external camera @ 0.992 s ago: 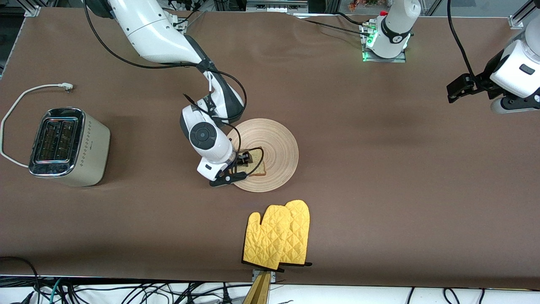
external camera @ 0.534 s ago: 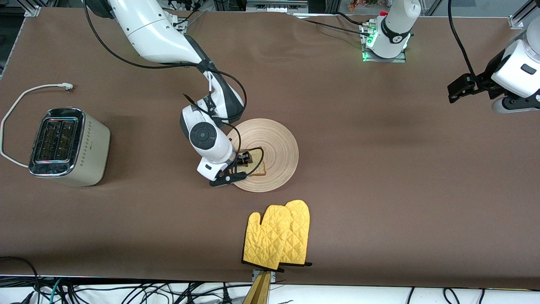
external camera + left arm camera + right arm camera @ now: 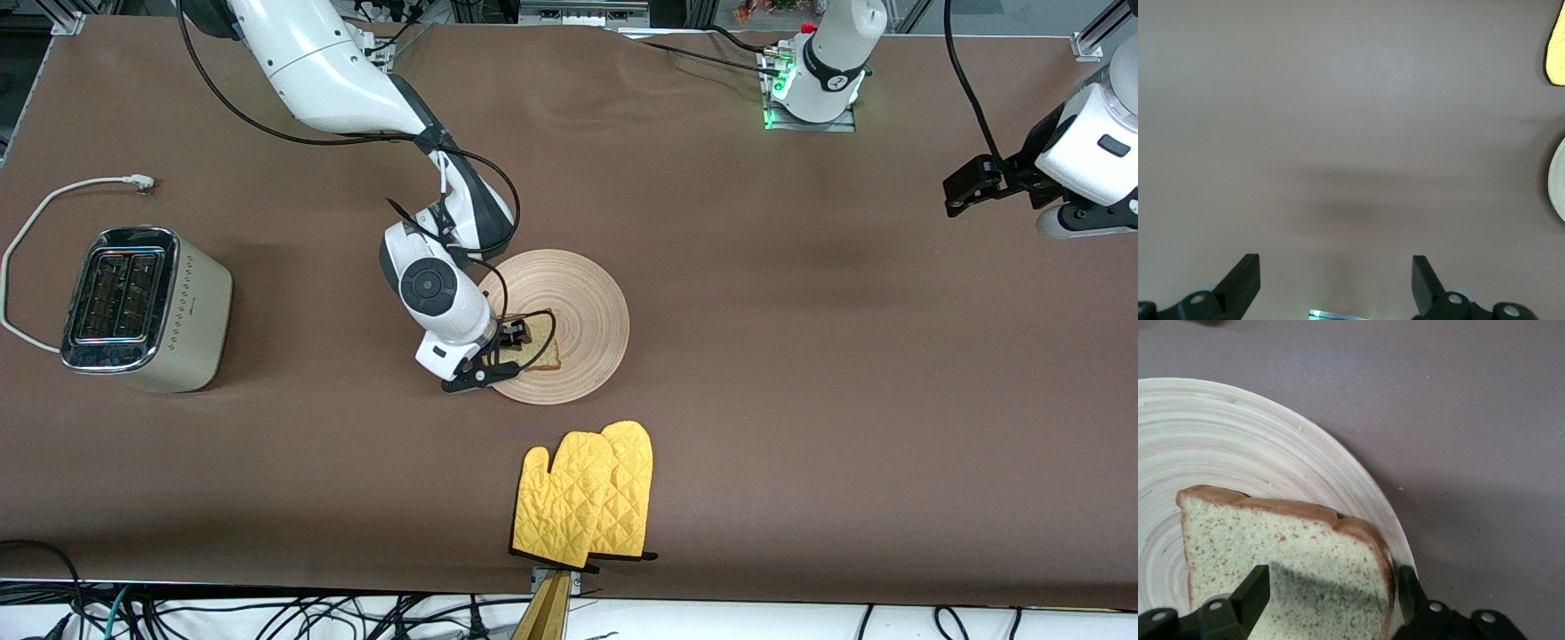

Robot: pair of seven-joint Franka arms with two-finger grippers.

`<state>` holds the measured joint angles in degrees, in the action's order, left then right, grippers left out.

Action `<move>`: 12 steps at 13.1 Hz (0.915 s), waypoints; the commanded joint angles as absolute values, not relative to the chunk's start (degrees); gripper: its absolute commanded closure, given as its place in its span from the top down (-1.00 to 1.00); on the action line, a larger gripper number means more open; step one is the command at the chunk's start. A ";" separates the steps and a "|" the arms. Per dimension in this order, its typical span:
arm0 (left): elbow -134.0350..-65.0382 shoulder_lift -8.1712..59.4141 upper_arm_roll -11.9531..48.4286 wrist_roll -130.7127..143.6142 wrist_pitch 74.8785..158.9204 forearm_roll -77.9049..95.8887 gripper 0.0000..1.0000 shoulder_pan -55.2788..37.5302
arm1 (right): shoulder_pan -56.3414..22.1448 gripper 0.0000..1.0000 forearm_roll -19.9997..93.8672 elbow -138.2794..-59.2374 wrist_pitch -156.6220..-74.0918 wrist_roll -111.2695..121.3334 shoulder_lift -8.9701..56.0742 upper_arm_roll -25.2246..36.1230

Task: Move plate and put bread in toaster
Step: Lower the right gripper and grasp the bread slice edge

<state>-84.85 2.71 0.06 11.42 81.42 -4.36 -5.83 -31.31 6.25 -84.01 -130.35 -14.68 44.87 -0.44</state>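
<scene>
The round light-wood plate (image 3: 582,293) lies mid-table with the speckled bread (image 3: 540,354) on the part of it nearer the front camera. My right gripper (image 3: 511,338) is down on the plate at the bread's edge toward the right arm's end. In the right wrist view this gripper (image 3: 1331,593) is open: one finger rests over the bread (image 3: 1285,540), the other stands just outside the crust above the plate (image 3: 1238,433) rim. The cream toaster (image 3: 142,307) stands at the right arm's end, slots up. My left gripper (image 3: 1336,280) waits open over bare table at the left arm's end.
A pair of yellow oven mitts (image 3: 587,498) lies nearer the front camera than the plate, by the table's edge. The toaster's white cord (image 3: 36,222) loops on the table beside it. The left wrist view catches the plate's rim (image 3: 1558,180) and a mitt corner (image 3: 1558,47).
Hardly anything has moved. The right gripper stays at the bread with its fingers drawn in very slightly. The left arm's hand is still.
</scene>
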 commanded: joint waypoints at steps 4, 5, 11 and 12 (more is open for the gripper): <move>-83.14 3.43 0.35 11.95 81.04 -6.24 1.00 -6.06 | -31.73 0.54 7.03 -83.50 -130.25 -13.89 45.44 -0.09; -83.14 3.43 0.35 11.95 81.04 -6.15 1.00 -6.06 | -31.73 0.54 7.03 -83.50 -130.25 -14.15 45.44 -0.09; -83.14 3.43 0.62 11.95 81.04 -6.33 1.00 -6.06 | -31.73 0.38 7.03 -83.50 -130.34 -14.33 45.79 -0.09; -83.14 3.34 0.70 11.95 81.04 -6.33 1.00 -6.06 | -31.73 0.28 7.03 -83.50 -130.25 -14.33 45.88 -0.09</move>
<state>-84.83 2.71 0.24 11.42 81.42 -4.36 -5.84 -31.31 6.25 -84.02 -130.33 -14.66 44.98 -0.43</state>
